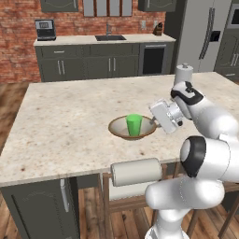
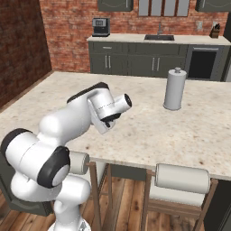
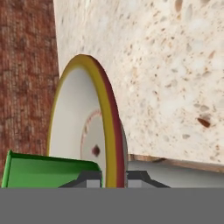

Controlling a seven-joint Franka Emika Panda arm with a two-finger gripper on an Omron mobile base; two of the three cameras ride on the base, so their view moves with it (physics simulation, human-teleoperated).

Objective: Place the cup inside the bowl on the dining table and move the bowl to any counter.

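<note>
So halfway-ish imo. The cup (image 1: 134, 124) is already standing upright inside the bowl (image 1: 120, 131), which is held up above the dining table (image 1: 65, 116) near the front edge, roughly mid-table in the left base view. First part of the task looks done.

What's left: the bowl w/ the cup in it has to get over to the counter (image 1: 79, 41) along the brick wall at the back, well apart from the table. Already lifted afaict, the bowl looks clear of the stone top.

The gripper (image 3: 114, 177) is at the bowl's right rim, hand tilted sideways. In the hand view the two fingertips (image 3: 89, 178) sit either side of the rim, one on the inside next to the green cup, the other outside. So it's straddling the wall of the bowl, tips close to the rim on both sides. Whether it's actually pinching the rim or just closed in around it, can't tell for sure, tips are cut off at the bottom.

Other stuff: paper towel roll (image 2: 174, 89) standing further back on the table, stools (image 2: 182, 177) tucked under the near edge. Roll is prob out of the way, but the base needs to drive round the island to reach the counter, and the cup could tip if the bowl gets tilted.
</note>
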